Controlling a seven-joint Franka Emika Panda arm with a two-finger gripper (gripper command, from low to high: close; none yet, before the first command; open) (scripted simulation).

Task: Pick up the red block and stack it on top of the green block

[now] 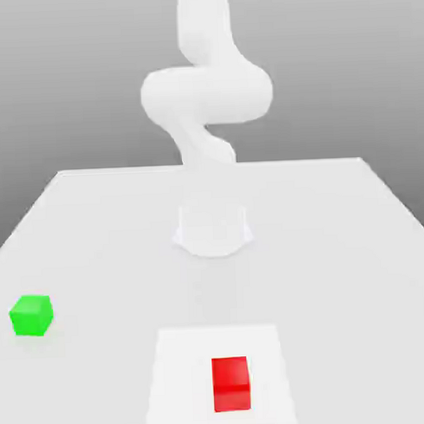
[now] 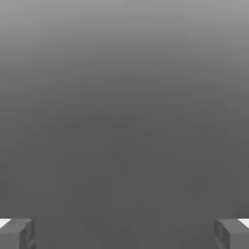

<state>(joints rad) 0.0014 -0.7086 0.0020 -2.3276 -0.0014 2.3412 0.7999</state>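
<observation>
While the white robot arm [image 1: 206, 94] rises from its round base [image 1: 213, 230] at the middle of a pale grey table [image 1: 338, 245], two small cubes sit on the surface in front of it, neither one touched by anything. A red block [image 1: 231, 383] rests near the front edge of the table, slightly toward the exterior view's right of centre. It lies inside a lighter square patch [image 1: 179, 382] marked on the tabletop, closer to that patch's right side. A green block [image 1: 32, 314] sits well apart from the red one, far over toward the exterior view's left and a little farther back, on the plain grey surface outside the patch. Both cubes stand flat and upright.

Seen from the hand camera, the gripper [image 2: 124, 233] has its two grey fingertips [image 2: 17, 233] spread wide apart at opposite sides of the frame, so the jaws stand fully open with nothing between them. Beyond the fingertips lies a smooth grey surface.
</observation>
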